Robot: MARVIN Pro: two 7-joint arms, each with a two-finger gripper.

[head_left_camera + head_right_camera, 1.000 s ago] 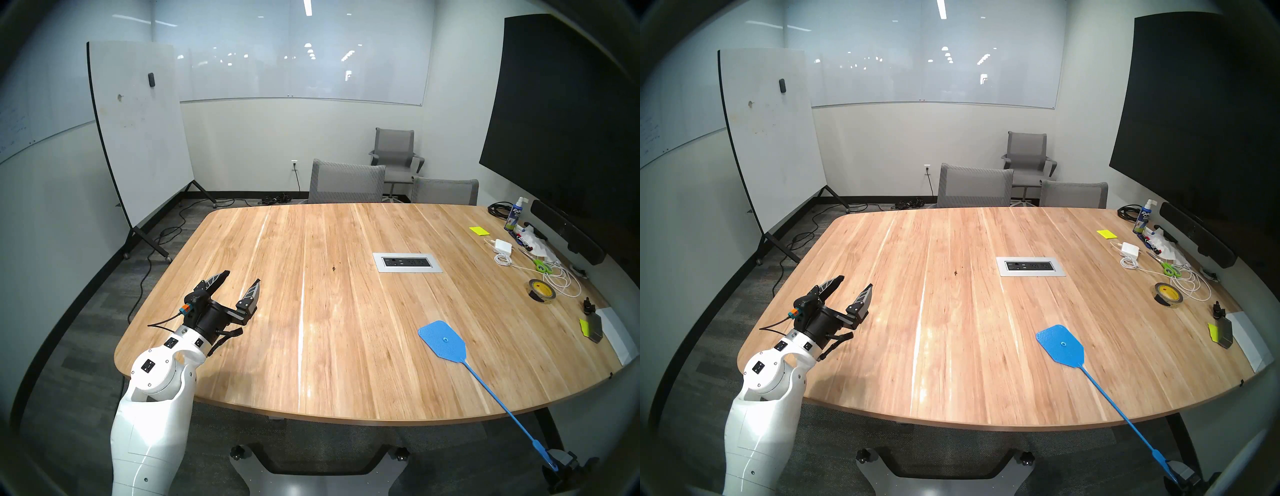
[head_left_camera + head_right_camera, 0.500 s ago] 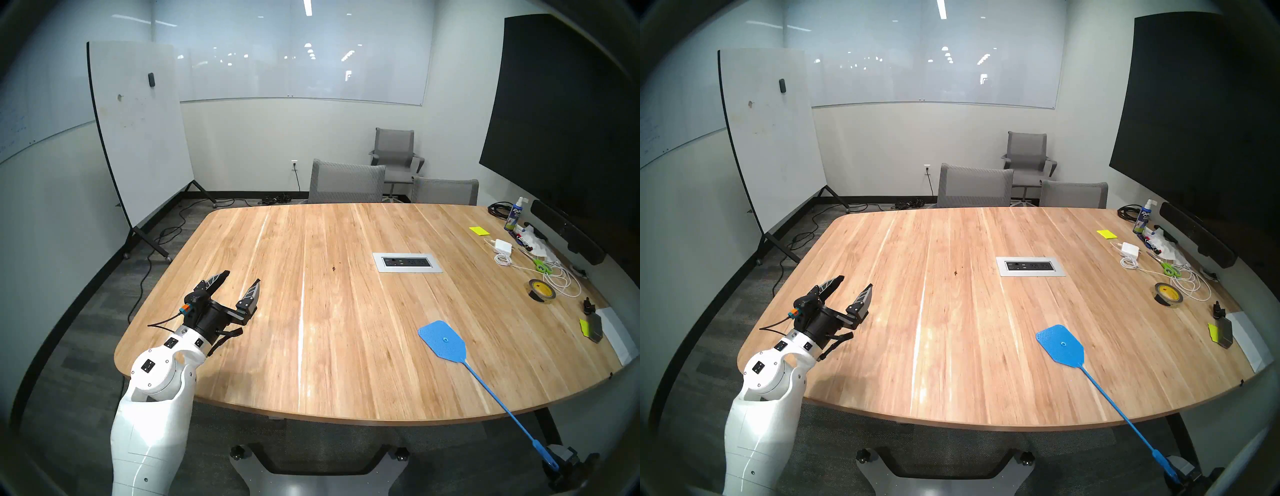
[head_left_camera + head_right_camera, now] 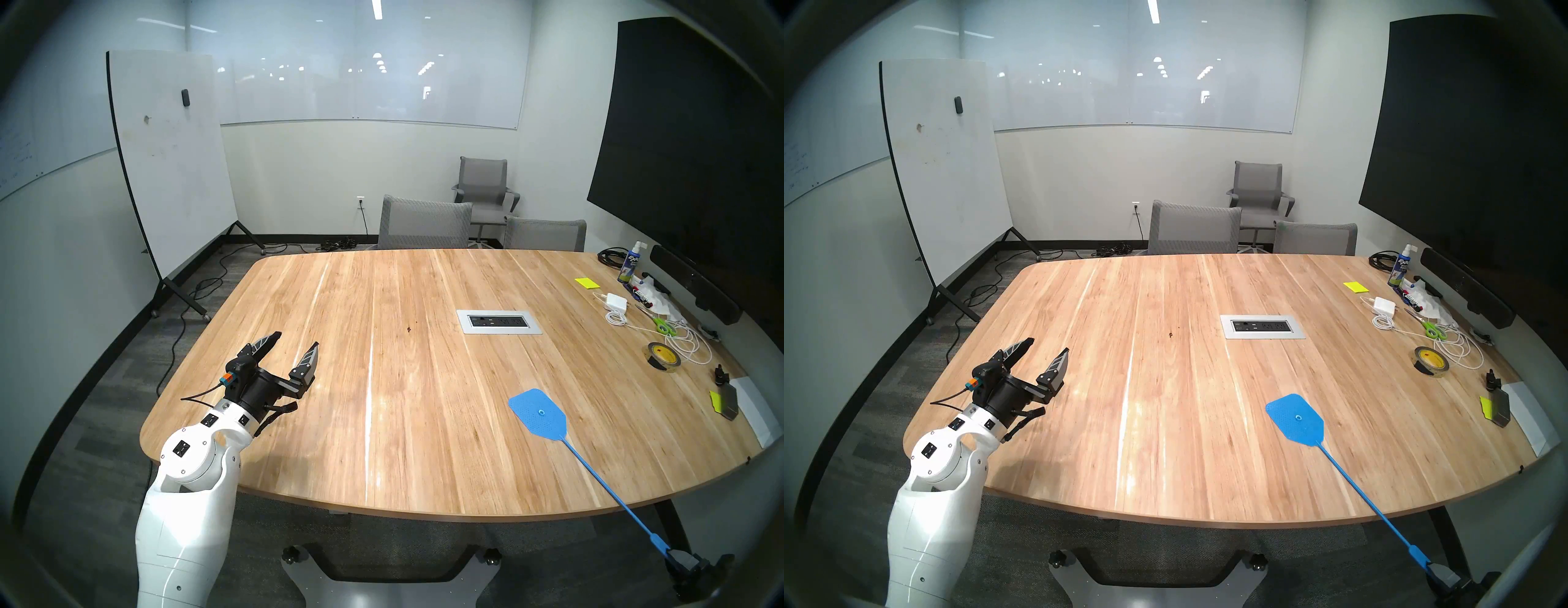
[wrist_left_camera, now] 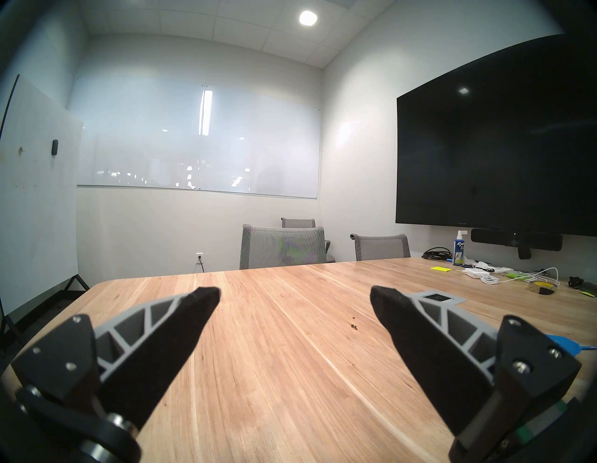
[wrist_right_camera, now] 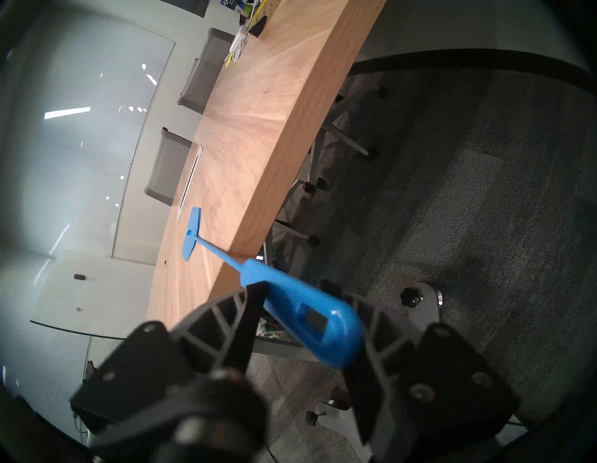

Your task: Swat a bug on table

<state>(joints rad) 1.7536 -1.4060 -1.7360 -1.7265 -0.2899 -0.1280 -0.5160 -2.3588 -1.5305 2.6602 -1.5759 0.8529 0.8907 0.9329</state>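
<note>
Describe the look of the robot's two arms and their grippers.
The left arm has glossy white shells with small black square insets, then a black wrist carrying an orange-and-teal connector and thin black cable. Both the left gripper and right gripper have black tapered fingers backed by grey triangular trusswork.

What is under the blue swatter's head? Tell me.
Bare table planks surround the blue swatter head; the spot directly beneath is covered. The bug lies uncovered, well away.
</note>
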